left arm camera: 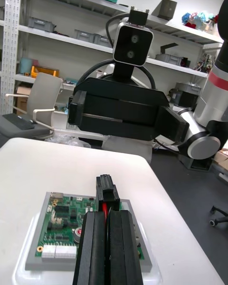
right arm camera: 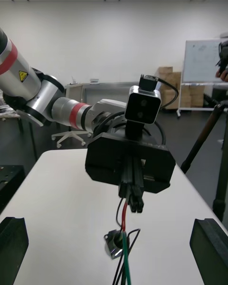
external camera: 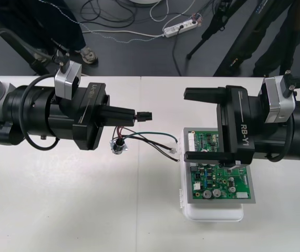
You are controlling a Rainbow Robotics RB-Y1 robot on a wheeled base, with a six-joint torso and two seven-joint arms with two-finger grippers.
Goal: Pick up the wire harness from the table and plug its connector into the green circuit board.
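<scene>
Two hands are faced toward each other above the tabletop (external camera: 60, 210). The left hand (external camera: 134, 115) is clenched on the black plug (external camera: 143, 114) of the wire harness (external camera: 152, 139), whose wires and round socket (external camera: 119, 147) are trailed below it, just left of the green circuit board (external camera: 215, 181). The right hand (external camera: 186, 125) is spread wide over the board's far end. The carry is judged to be in hand. Next, the plug must be brought across, lined up with a connector on the board and pressed home.

The wire harness (external camera: 139, 135) hangs with its black plug (external camera: 143, 114) raised above the table (external camera: 86, 210), wires (external camera: 160, 139) trailing to its metal socket (external camera: 119, 147), near the green circuit board (external camera: 213, 181).
</scene>
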